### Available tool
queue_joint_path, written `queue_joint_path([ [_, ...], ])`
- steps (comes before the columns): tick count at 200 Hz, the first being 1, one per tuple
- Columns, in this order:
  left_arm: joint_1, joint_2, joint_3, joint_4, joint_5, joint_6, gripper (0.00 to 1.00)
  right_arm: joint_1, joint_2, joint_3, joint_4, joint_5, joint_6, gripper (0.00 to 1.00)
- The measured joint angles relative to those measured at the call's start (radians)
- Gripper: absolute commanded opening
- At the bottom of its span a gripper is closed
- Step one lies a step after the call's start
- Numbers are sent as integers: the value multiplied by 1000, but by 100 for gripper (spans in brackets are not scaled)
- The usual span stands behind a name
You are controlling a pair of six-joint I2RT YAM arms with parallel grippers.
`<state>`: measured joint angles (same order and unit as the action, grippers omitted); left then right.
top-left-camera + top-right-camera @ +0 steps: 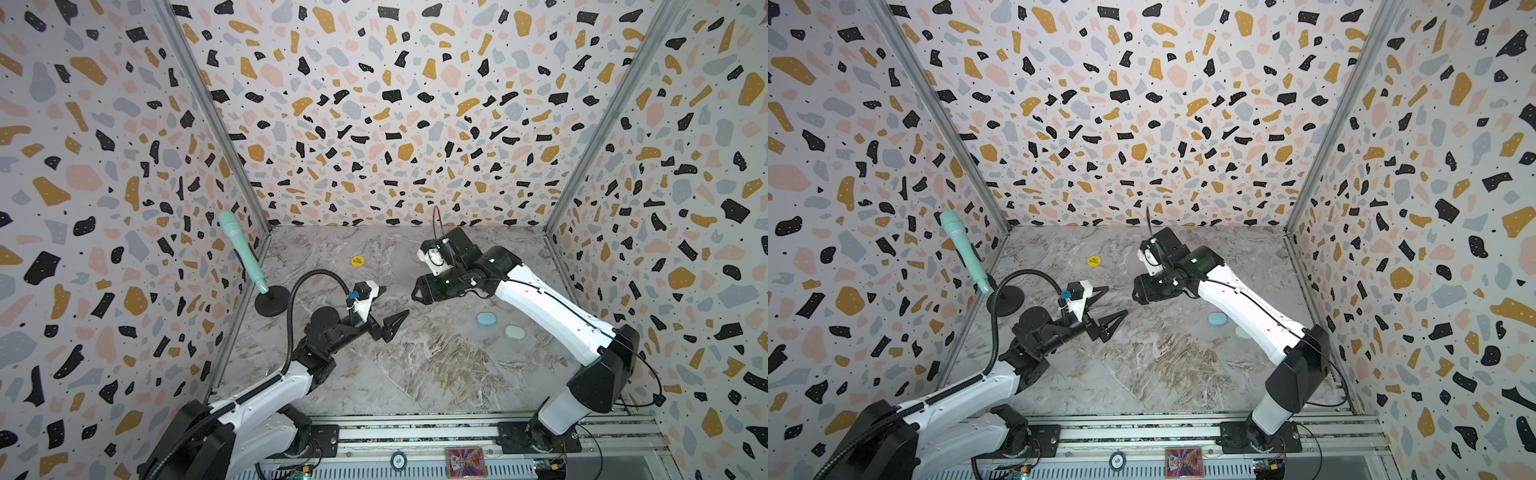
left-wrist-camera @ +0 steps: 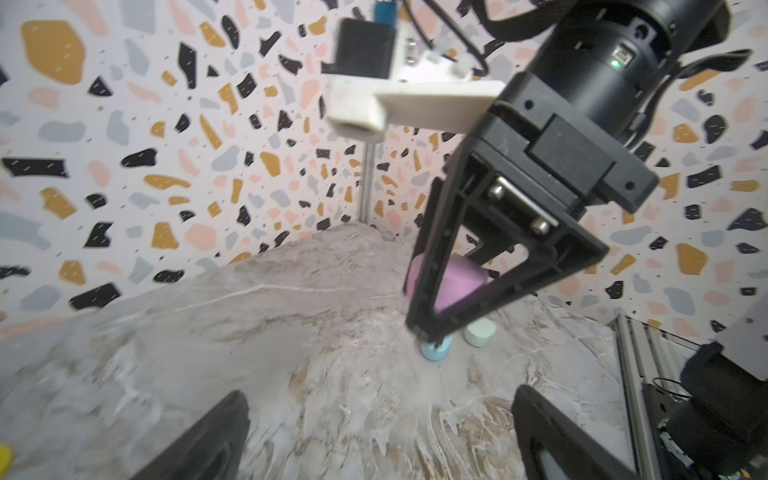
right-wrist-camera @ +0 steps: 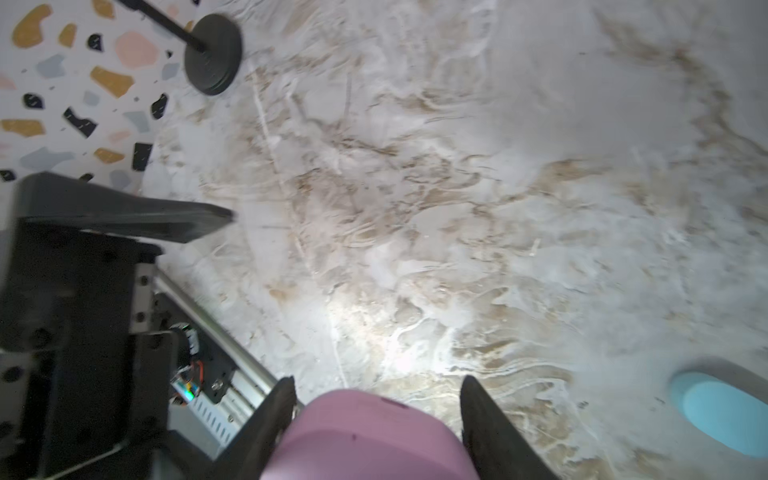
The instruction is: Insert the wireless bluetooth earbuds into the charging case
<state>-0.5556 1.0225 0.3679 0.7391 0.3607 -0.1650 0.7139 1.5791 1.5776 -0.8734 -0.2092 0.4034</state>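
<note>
Pink charging case point(image 3: 365, 436): held clear of the counter point(image 1: 415, 374), toward the far middle of the scene, by the right tool point(image 3: 378, 381). In the right wrist view we see the two fingers closed part-way, one pressed to each flank of the case. In both top views only a sliver of pink shows at the tool's tip. We cannot tell whether the lid is up or down.

Left tool point(image 1: 395, 300): jaws spread wide with nothing between them. It is raised above the counter and points toward the right tool, close to it but not touching.

Blue case point(image 1: 486, 319) and pale green case point(image 1: 514, 332): both flat on the counter, just beside each other, right of centre and next to the right arm. The blue one lies to the left and slightly farther back.

Yellow disc point(image 1: 358, 261): on the counter, far side, left of centre. Mint microphone point(image 1: 243, 249): tilted on its black round base by the left wall.
</note>
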Motion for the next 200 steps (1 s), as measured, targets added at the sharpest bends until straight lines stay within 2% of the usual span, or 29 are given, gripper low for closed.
queue_joint_path([
  [44,-2,-89,-32,-176,-185,-54,100,-92,-89,-356,158,80,4,47],
  [82,-2,-91,-47,-255,-264,-89,100,-134,-82,-612,290,142,18,47],
  [140,-2,-56,-41,-276,-296,-100,100,-134,-67,-741,447,191,45,48],
  [200,-2,16,9,-290,-298,-93,100,-134,-51,-803,526,223,63,53],
])
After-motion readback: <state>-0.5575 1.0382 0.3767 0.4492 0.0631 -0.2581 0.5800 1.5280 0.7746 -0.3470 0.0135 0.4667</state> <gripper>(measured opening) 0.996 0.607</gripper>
